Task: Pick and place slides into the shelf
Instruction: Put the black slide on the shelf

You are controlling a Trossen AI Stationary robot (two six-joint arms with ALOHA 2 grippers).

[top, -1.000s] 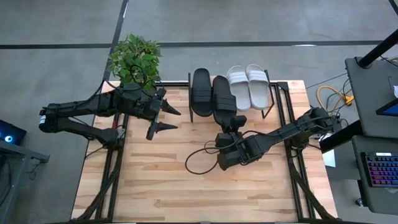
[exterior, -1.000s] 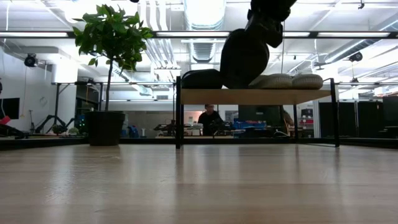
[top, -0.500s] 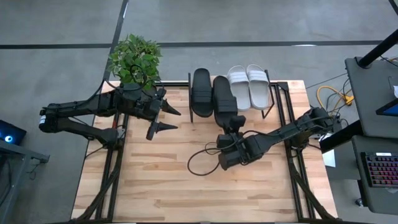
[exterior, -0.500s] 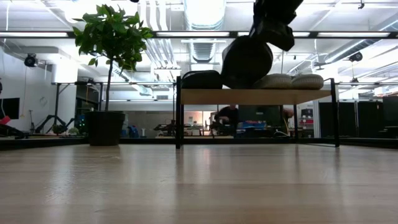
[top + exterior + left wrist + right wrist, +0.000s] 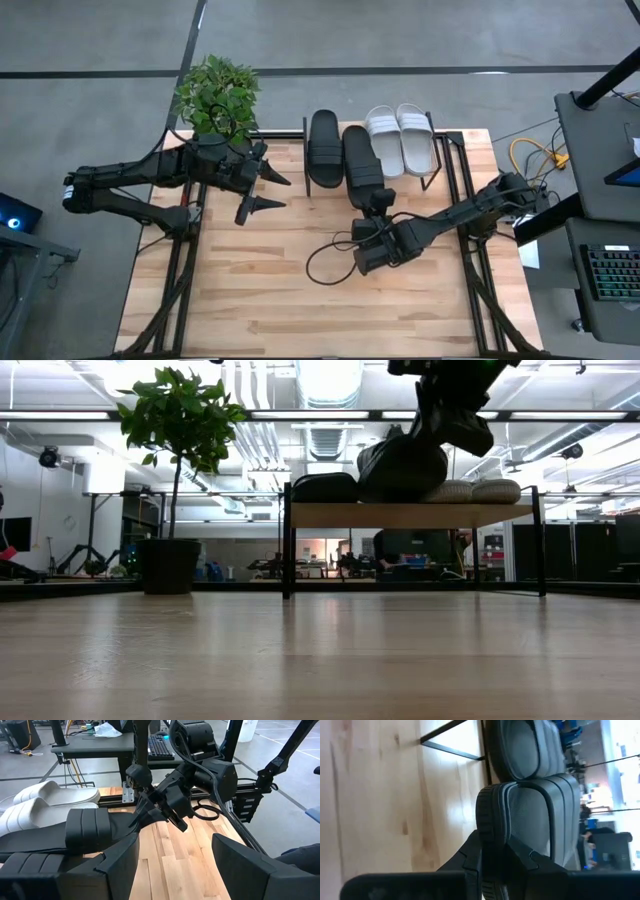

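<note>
A matte black slide lies lengthways on the shelf, beside the other black slide and left of the two grey-white slides, which rest sole-down on the plank. My right gripper stands at the shelf's near edge, shut on that black slide's near end. In the low view the slide sits tilted on the plank under my right gripper. My left gripper hovers open left of the shelf, touching nothing; its wrist view shows the held slide. My right gripper pinches the black slide's near end between its two fingers, which clamp the sole's edge. It comes from the table's near side, slanting down along the slide. The slide's far part lies on the shelf plank; its held end is raised.
A potted plant stands at the far left corner of the table, close to my left arm. A black cable loops above the tabletop beside my right arm. A desk with a keyboard stands right of the table.
My right gripper has lowered the black slide onto the shelf: the slide has tipped from steeply hanging toward level, its far end settling on the plank next to the other black slide. The gripper has stayed shut on it. The left arm has kept still.
</note>
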